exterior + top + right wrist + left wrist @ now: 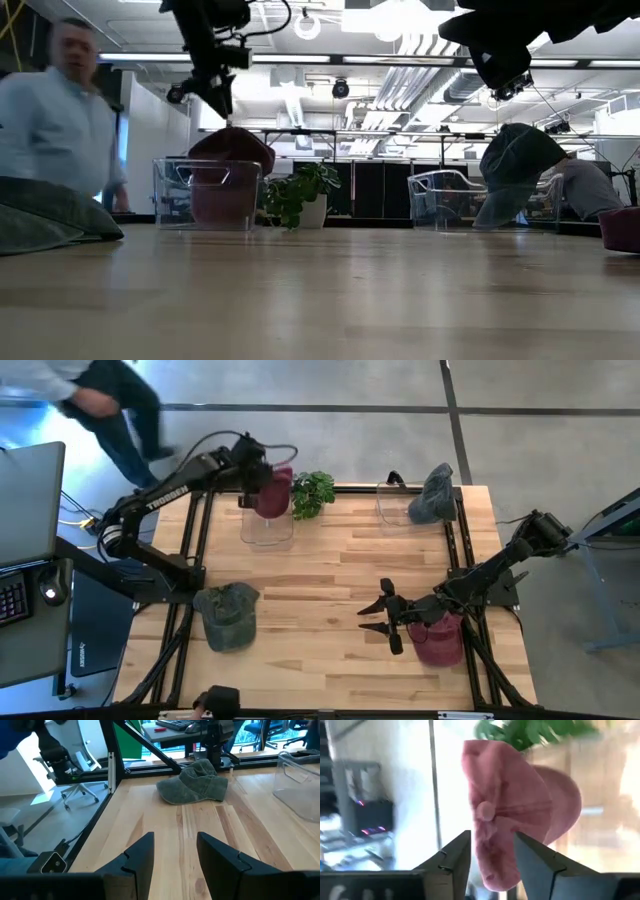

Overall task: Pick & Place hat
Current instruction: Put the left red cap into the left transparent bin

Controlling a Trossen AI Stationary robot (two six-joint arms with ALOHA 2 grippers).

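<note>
A maroon hat (277,490) sits in a clear bin (266,525) at the table's far left; it shows pink in the left wrist view (515,810). It rises above the bin's rim in the low view (232,150). My left gripper (254,488) is open just above it (222,105), one finger on each side of the hat's crown (492,870). My right gripper (385,618) is open and empty above the table's near right (175,855). Beside it, a second maroon hat (438,640) lies on the table. My left gripper comes at the hat from above with its open fingers (455,855) on either side of the crown near the top button (484,811). I cannot tell whether they touch it. The hat rests in the bin.
A green hat (228,615) lies at the near left, also in the right wrist view (195,782). A grey-blue hat (432,495) leans on a second clear bin (395,508) at the far right. A potted plant (313,490) stands between the bins. A person (100,400) walks beyond the far left corner.
</note>
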